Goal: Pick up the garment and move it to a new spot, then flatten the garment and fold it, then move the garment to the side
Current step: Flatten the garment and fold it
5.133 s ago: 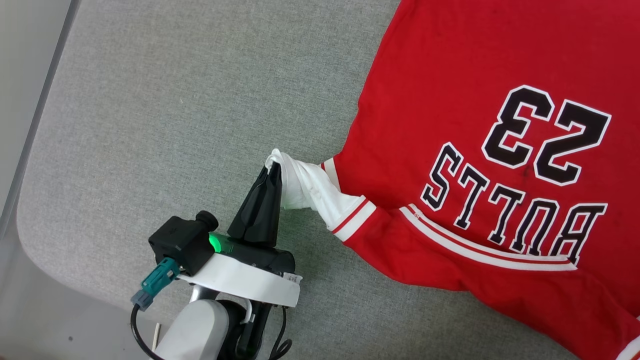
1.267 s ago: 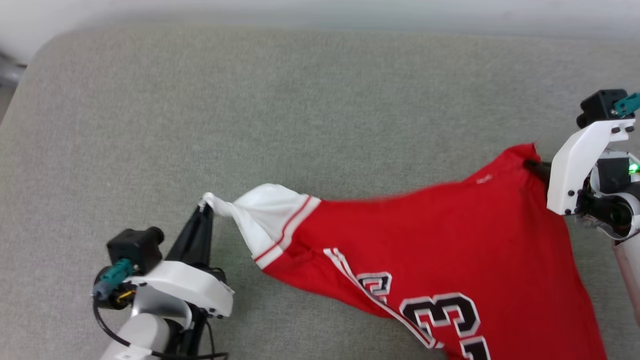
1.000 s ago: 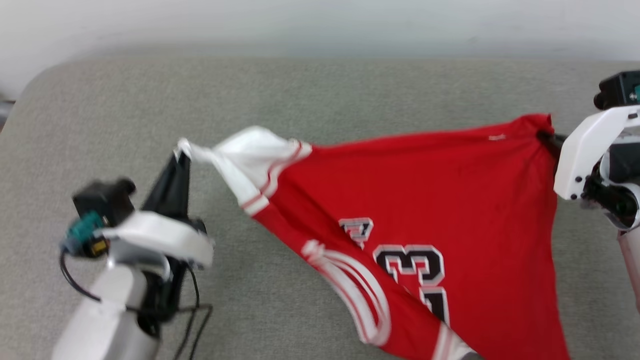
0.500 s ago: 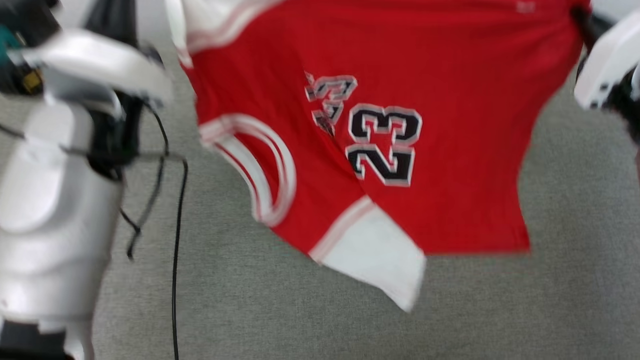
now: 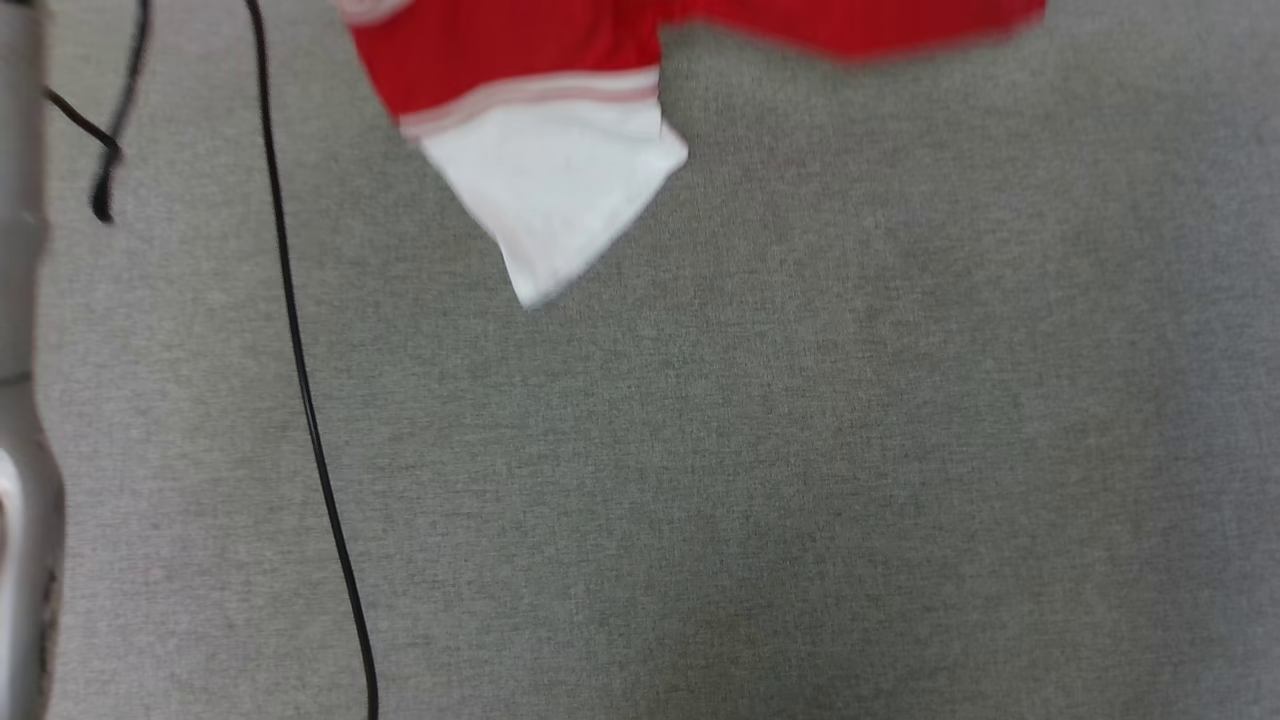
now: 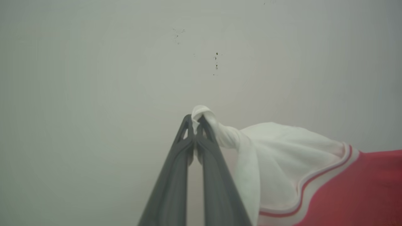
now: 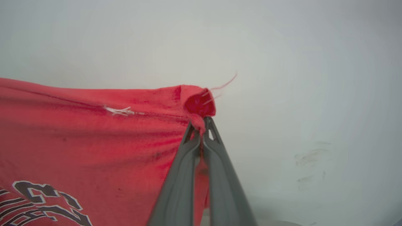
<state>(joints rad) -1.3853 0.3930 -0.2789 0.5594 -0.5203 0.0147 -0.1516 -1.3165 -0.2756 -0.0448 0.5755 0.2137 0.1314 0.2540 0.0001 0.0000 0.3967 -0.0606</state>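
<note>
left jaws clamped shut on the twisted tip of a white sleeve (image 6: 276, 147) of the garment (image 7: 94, 135); right jaws shut on a bunched red corner of it; garment strung up between the two against a pale wall; "23" lettering low in right wrist view; head view is blurred: other white sleeve (image 5: 555, 190) dangles from top edge over grey padded surface (image 5: 800, 450); black cable (image 5: 300, 400) runs down left side
</note>
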